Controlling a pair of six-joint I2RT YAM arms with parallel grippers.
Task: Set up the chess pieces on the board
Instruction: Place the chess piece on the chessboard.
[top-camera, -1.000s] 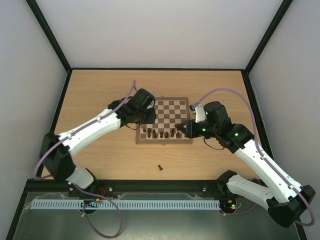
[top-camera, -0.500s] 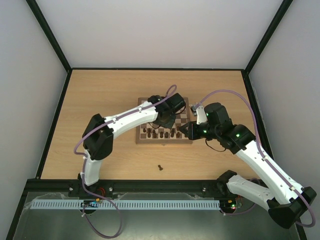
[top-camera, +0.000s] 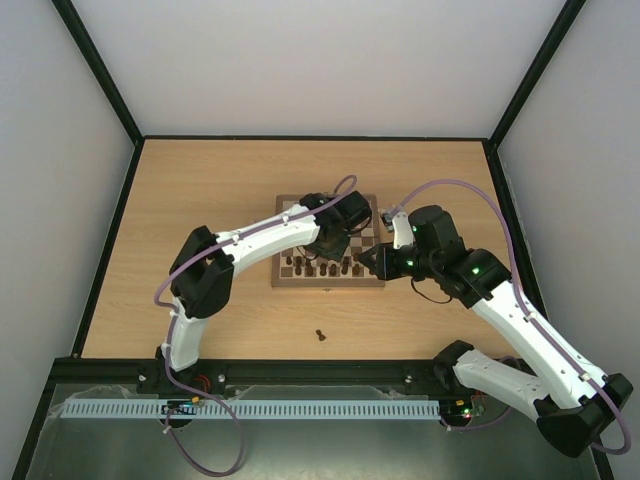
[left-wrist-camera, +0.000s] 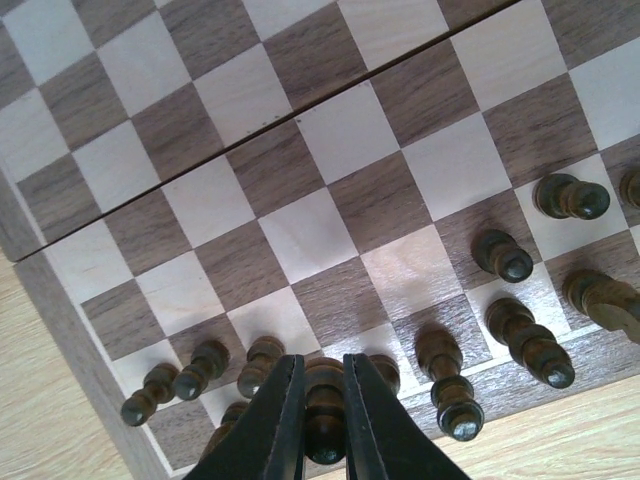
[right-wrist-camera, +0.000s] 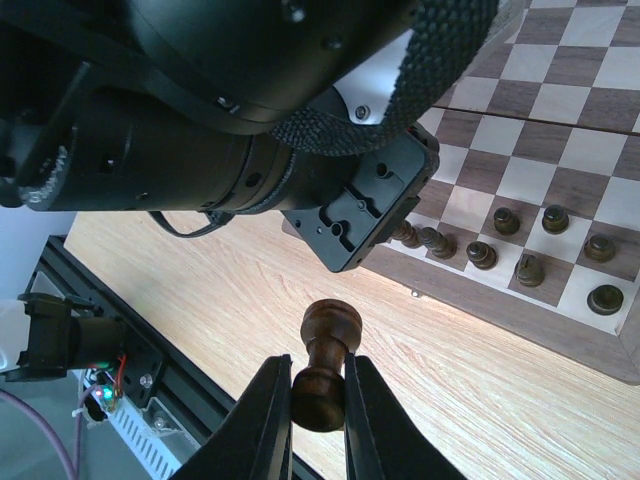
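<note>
Top external view, nearest item first: one lone dark piece (top-camera: 320, 335) lies on the table (top-camera: 200, 310), between the two arm bases and well apart from the board (top-camera: 330, 284).

Next is the board's near edge. The board lies flat at mid-table. The dark chessmen (top-camera: 300, 266) stand in the two ranks closest to that edge, most of them upright, as the left wrist view confirms.

The right arm (top-camera: 520, 320) reaches in from the right and ends at the board's near right corner. In the right wrist view, the right gripper (right-wrist-camera: 319, 388) is narrowed to a clamp. Its fingers press on both sides of the rounded head of the right-held piece (right-wrist-camera: 328, 330), a dark chessman. The base of this piece points away from the gripper. The piece hangs over bare table, just outside the board's frame and clear of the table surface.

The left arm (top-camera: 250, 236) crosses the board from the left. In the left wrist view, the left gripper (left-wrist-camera: 322, 375) is likewise narrowed. Its fingers grip the left-held piece (left-wrist-camera: 324, 425), another dark chessman, upright over the nearest rank, with standing chessmen just beside it on either side. Whether its base touches the square cannot be determined.

Farther on, the board's centre seam runs across the checkered squares.
</note>
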